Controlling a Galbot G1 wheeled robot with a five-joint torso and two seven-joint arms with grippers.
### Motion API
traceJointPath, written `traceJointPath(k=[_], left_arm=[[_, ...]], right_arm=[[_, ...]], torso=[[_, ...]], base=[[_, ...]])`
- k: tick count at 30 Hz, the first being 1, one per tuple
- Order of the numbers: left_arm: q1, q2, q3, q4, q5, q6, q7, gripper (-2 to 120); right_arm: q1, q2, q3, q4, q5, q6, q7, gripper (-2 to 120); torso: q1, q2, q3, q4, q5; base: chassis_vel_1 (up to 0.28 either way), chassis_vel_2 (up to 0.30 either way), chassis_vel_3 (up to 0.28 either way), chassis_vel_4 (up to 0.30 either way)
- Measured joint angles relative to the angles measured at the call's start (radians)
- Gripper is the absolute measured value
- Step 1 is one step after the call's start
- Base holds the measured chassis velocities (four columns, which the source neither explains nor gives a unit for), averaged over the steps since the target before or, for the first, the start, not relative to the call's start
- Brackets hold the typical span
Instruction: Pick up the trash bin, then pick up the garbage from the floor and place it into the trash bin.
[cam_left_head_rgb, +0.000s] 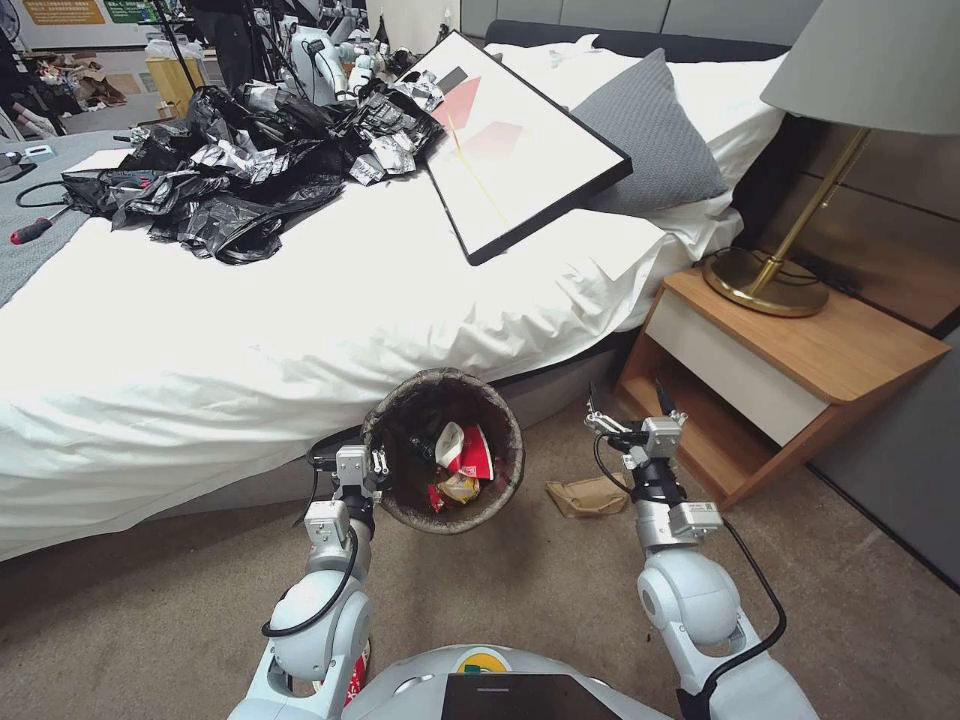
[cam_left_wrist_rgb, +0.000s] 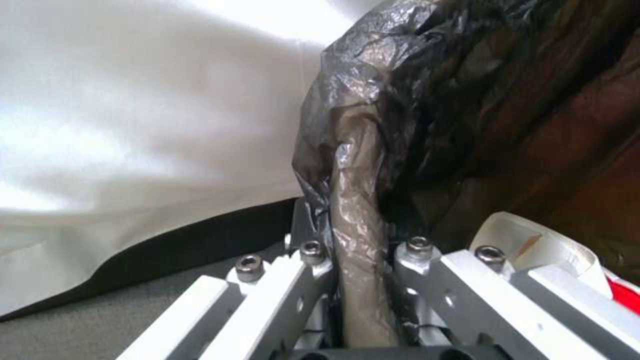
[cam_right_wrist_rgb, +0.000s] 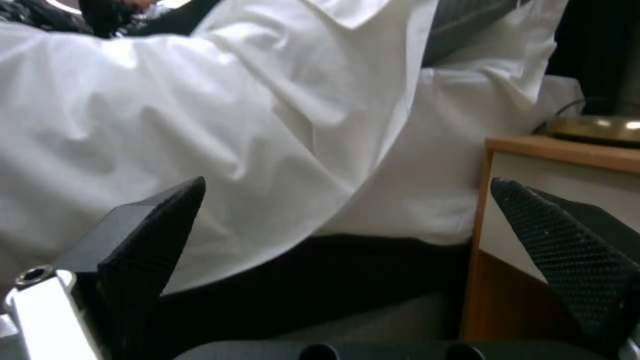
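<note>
Pinching the bag-lined rim of the trash bin (cam_left_head_rgb: 443, 450), the left gripper (cam_left_head_rgb: 368, 462) has its fingers pressed onto the rim edge, likely so the bin hangs off the floor (cam_left_head_rgb: 500, 600) with its mouth up and open for drops. Red-and-white wrappers (cam_left_head_rgb: 468, 455) lie inside, just right of that pincer. Right gripper (cam_left_head_rgb: 628, 410) hovers empty, fingers spread wide, pointing toward the bed (cam_left_head_rgb: 250, 330) and nightstand (cam_left_head_rgb: 790, 380). 1 crumpled brown paper bag (cam_left_head_rgb: 588, 495) lies on the carpet just below and left of the right pincer, between it and the bin, probably the next garbage piece.
</note>
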Motion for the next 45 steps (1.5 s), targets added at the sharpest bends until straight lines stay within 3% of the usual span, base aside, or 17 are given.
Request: traceJointPath(k=[11,14,19,22,29,38,45], left_arm=[[-0.001,0.0,-0.001,0.0,0.001,0.0,-0.001,4],[-0.001,0.0,-0.001,0.0,0.002,0.0,-0.001,4],[-0.001,0.001,-0.001,0.0,0.002,0.0,-0.002,4],[0.002,0.004,-0.003,-0.003,0.002,0.0,-0.003,4],[0.002,-0.001,0.001,-0.002,0.01,-0.002,-0.003,4],[0.008,-0.004,0.005,-0.002,0.017,-0.006,-0.004,4],[0.016,-0.006,0.005,-0.004,0.024,-0.011,-0.006,4]], right_arm=[[0.031,-0.024,0.036,-0.073,-0.024,-0.024,-0.088,100],[0.058,-0.061,0.091,-0.168,-0.095,-0.008,-0.278,100],[0.073,-0.082,0.113,-0.215,-0.14,0.026,-0.362,100],[0.118,-0.197,0.151,-0.39,-0.311,0.161,-0.633,100],[0.206,-0.239,0.139,-0.619,-0.482,0.273,-0.832,100],[0.336,-0.246,0.092,-0.792,-0.531,0.329,-0.903,100],[0.426,-0.243,0.043,-0.913,-0.564,0.335,-0.898,100]], torso=[[0.0,0.0,0.0,0.0001,0.0],[0.0,0.0,0.0,0.0,0.0002],[0.0,0.0,0.0,0.0,0.0002],[0.0,0.0,0.0,0.0,0.0001],[0.0,0.0,0.0,0.0001,0.0002],[0.0,0.0,0.0,0.0003,-0.0001],[0.0,0.0,0.0,0.0003,0.0]], base=[[0.0,0.0,0.0,0.0],[0.0,0.0,0.0,0.0],[0.0,0.0,0.0,0.0],[0.0,0.0,0.0,0.0],[0.0,0.0,0.0,0.0],[0.0,0.0,0.0,0.0],[0.0,0.0,0.0,0.0]])
